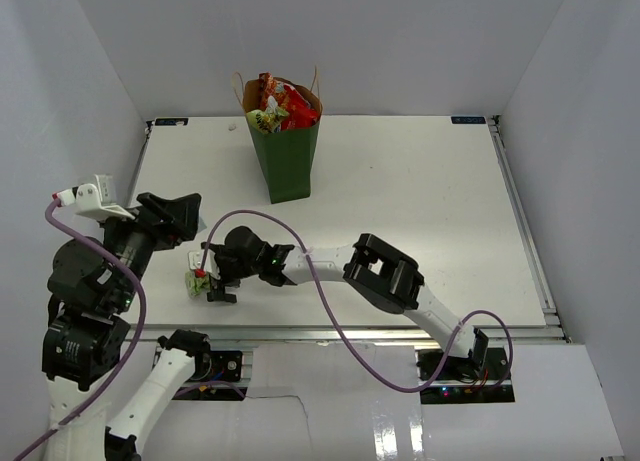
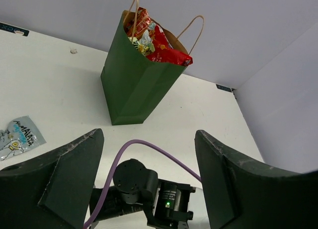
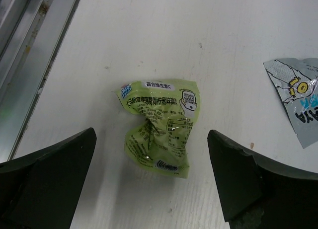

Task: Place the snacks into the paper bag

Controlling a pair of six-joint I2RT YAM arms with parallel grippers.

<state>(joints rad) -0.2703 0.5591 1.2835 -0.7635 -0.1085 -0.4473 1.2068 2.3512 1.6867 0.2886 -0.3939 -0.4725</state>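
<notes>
The dark green paper bag [image 1: 286, 166] stands upright at the back middle of the table, with red and green snacks [image 1: 278, 106] sticking out of its top. It also shows in the left wrist view [image 2: 136, 87]. A crumpled light green packet [image 3: 160, 125] lies on the table near the front left [image 1: 194, 284]. My right gripper [image 3: 151, 133] is open just above it, one finger on each side, not touching it; it also shows in the top view [image 1: 210, 283]. My left gripper [image 1: 180, 219] is open and empty, held above the table's left side [image 2: 149, 157].
A flat silver packet [image 3: 298, 97] lies next to the green one and shows in the left wrist view [image 2: 19, 136]. A purple cable [image 1: 320, 281] loops over the right arm. The table's metal front rail [image 3: 25, 55] runs close to the green packet.
</notes>
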